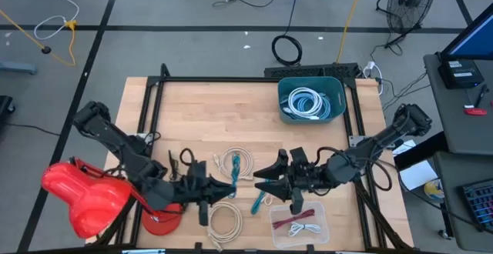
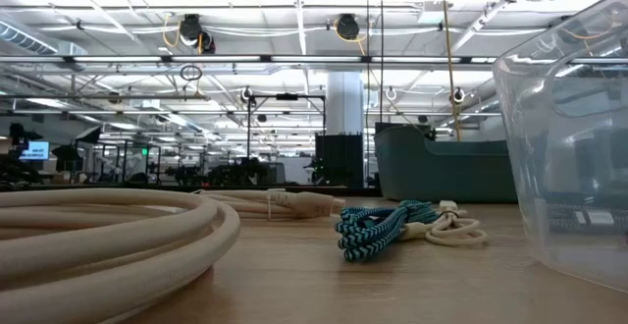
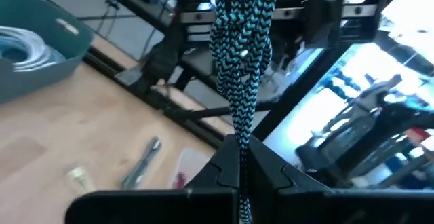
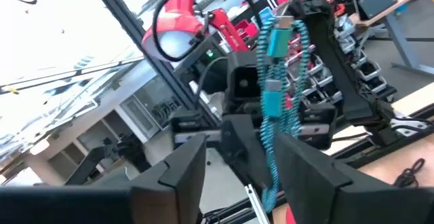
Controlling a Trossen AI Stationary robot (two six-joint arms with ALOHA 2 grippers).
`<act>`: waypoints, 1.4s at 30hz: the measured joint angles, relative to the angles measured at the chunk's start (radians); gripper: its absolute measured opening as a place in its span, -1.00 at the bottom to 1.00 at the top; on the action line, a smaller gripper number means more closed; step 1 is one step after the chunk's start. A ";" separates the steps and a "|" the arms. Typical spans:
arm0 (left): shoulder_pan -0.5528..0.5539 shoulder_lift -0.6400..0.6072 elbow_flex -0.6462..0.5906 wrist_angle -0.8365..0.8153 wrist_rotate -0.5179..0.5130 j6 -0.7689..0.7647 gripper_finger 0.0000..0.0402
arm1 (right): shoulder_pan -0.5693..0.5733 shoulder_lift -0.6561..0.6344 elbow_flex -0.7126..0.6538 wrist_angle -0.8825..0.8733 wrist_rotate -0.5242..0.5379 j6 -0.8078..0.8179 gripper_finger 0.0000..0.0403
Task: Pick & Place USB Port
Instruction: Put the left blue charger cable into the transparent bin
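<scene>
- Both arms meet well above the front middle of the desk point(image 1: 216, 123), claws facing each other.
- Left claw point(image 3: 241, 157) is clamped tight on the teal braided USB cable point(image 3: 239, 61); the bundle stands up out of its pinched fingers.
- Seen from overhead, that same cable point(image 1: 233, 169) shows as a long teal strip right at the left claw's tip point(image 1: 228, 183), in the gap before the right claw point(image 1: 266, 178).
- Right claw's two dark fingers point(image 4: 178, 170) stand apart, the cable hanging just ahead of their tips; its teal plugs point(image 4: 275, 42) sit above that gap. Whether the fingers touch the cable, I cannot tell.
- Just beside the right claw, toward the desk's front edge, a clear plastic box point(image 1: 299, 219) holds red and white cables.
- A second teal piece point(image 1: 257, 202) lies flat on the wood just beside and below the right claw.
- Cream cable coils: one point(image 1: 234, 162) just behind the left claw's tip, another point(image 1: 225, 219) just in front of it.
- Well beyond the right claw, at the far side, a teal bin point(image 1: 310, 100) with coiled white cable inside.
</scene>
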 joint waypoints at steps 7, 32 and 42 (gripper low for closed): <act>0.071 0.035 0.000 0.187 0.117 0.084 -0.98 | -0.008 0.012 0.000 -0.003 0.000 0.011 0.01; 0.118 0.050 0.000 0.201 0.287 0.036 -0.98 | -0.026 0.040 0.000 0.031 -0.001 0.016 0.00; 0.144 0.050 0.000 0.201 0.330 0.035 -0.98 | -0.026 0.040 0.000 0.030 -0.001 0.018 -0.28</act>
